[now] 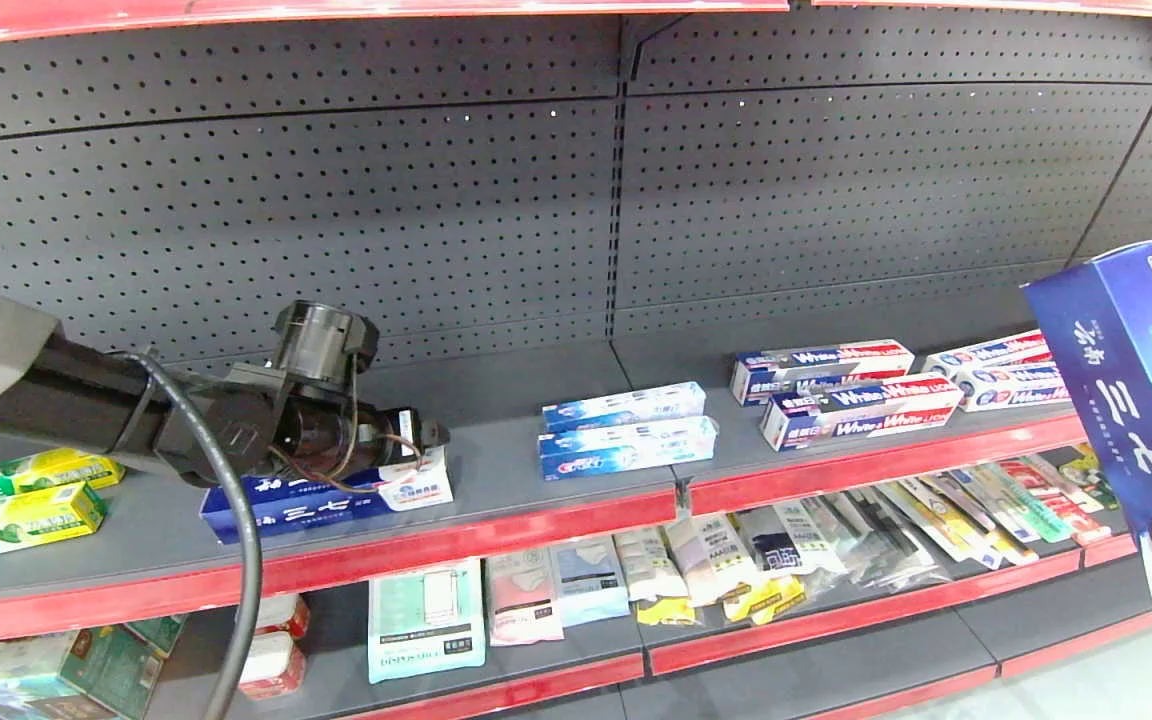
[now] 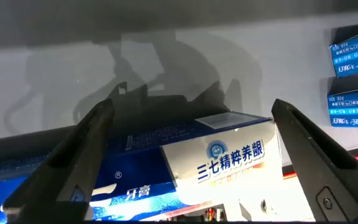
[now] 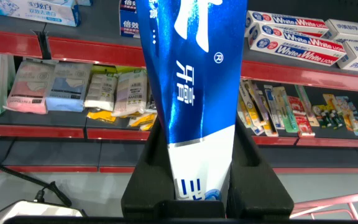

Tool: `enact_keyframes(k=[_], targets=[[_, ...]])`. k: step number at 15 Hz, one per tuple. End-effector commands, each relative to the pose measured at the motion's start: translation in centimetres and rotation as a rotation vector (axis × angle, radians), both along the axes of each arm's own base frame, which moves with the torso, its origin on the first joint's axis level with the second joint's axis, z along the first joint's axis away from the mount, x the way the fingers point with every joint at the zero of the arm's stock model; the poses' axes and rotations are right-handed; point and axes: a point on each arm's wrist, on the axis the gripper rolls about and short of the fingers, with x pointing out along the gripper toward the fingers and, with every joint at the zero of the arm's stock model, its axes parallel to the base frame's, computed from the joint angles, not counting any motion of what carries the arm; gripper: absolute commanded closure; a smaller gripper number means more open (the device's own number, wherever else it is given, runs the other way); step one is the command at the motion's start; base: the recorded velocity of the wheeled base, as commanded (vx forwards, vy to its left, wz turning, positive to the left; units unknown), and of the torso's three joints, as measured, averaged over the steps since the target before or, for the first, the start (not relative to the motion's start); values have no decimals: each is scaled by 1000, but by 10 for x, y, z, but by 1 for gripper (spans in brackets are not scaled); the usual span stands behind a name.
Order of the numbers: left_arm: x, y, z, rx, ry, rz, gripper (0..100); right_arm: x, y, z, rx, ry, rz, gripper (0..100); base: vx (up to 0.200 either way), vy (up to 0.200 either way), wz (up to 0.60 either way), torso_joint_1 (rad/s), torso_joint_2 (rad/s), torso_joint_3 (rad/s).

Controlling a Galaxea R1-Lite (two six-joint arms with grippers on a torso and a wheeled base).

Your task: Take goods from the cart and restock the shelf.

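Blue box [image 1: 276,512]: lies flat on the shelf [image 1: 516,500], front edge, left section. Left pincer [image 2: 192,115] wide, straddling it. Second box [image 1: 1126,380]: gripped upright in right pincer [image 3: 197,171], off the shelf's right end.

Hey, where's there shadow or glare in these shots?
Left wrist view: the left gripper casts a dark shadow on the grey shelf, and glare washes out the white end of the blue box. Right wrist view: even light on the second blue box, no strong glare.

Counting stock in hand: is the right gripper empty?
No, the right gripper is shut on a blue toothpaste box, which stands up between its jaws.
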Motion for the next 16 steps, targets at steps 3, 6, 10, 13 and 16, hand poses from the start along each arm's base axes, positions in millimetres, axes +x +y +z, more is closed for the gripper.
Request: enact_keyframes(k=[3, 6, 10, 13, 16], targets=[[1, 0, 1, -4, -3, -2, 0, 0, 0, 0, 0, 0, 1, 100, 0, 0, 0, 0, 0, 0], [2, -1, 1, -6, -7, 0, 0, 0, 0, -1, -2, 1, -4, 100, 0, 0, 0, 0, 0, 0], [5, 2, 1, -2, -26, 19, 0, 0, 0, 0, -2, 0, -5, 100, 0, 0, 0, 0, 0, 0], [4, 4, -6, 36, -7, 49, 0, -2, 0, -1, -2, -2, -4, 100, 0, 0, 0, 0, 0, 0], [-1, 5, -13, 47, 21, 39, 0, -5, 0, -2, -8, -11, -4, 100, 0, 0, 0, 0, 0, 0]])
